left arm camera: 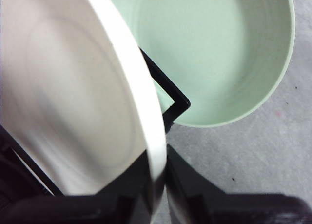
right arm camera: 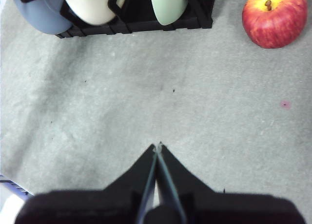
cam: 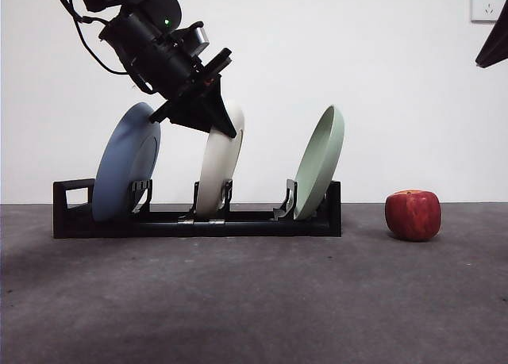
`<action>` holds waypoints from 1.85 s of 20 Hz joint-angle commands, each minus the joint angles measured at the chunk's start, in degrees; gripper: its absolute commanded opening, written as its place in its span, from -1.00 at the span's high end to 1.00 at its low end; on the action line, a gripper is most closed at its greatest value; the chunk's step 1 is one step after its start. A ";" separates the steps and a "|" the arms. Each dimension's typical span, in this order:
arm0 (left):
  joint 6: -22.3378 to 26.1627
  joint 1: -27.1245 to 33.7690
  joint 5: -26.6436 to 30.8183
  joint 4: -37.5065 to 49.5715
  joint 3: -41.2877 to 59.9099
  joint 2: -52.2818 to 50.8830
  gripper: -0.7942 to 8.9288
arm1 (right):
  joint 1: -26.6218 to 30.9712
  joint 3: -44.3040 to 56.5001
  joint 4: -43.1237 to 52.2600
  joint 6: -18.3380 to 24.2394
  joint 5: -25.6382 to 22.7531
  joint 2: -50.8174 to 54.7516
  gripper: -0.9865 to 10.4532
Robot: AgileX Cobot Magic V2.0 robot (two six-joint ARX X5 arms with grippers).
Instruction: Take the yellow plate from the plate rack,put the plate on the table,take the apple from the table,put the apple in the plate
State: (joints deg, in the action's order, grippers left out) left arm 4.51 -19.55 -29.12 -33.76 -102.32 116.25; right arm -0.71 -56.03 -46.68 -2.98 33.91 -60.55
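Gripping the yellow plate's point(left arm camera: 73, 97) rim between its jaws, the left gripper point(cam: 208, 110) is starting the first step; the plate is sitting in the plate rack point(cam: 198, 220). Next: lifting clear. Right gripper point(right arm camera: 157, 153) is waiting, jaws closed.

The yellow plate point(cam: 219, 170), cream and matte, stands on edge in the middle slot of the long black plate rack point(cam: 198, 220), leaning slightly. The squat red apple point(cam: 413, 215) with a yellow patch at its stem sits on the grey desk point(cam: 254, 300), well apart from the rack.
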 commanded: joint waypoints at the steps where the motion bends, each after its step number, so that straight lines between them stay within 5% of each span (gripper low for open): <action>1: 0.46 -0.22 -1.27 0.02 -0.04 0.87 0.85 | -0.09 -0.09 0.24 0.15 0.13 -0.09 0.83; 15: -2.95 -1.16 -2.71 -1.90 -2.16 -17.38 0.85 | -0.09 -0.09 0.17 -0.04 0.15 -0.09 0.83; 21: -4.26 -7.06 -2.25 -11.50 -2.16 -25.44 0.85 | -0.09 -0.07 -0.04 -0.04 0.13 -0.09 0.83; 27: 4.48 -21.09 11.72 -23.67 -1.88 -26.23 0.85 | -0.09 -0.07 -1.22 0.04 -0.17 -0.09 0.83; 37: 9.33 -37.53 31.12 -30.88 -1.14 -24.17 0.85 | -0.09 -0.07 -1.05 1.92 -0.70 -0.09 0.83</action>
State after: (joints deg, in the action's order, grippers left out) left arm 12.43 -56.82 1.80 -64.75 -104.12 91.05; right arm -0.73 -56.03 -47.97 -1.85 33.19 -60.55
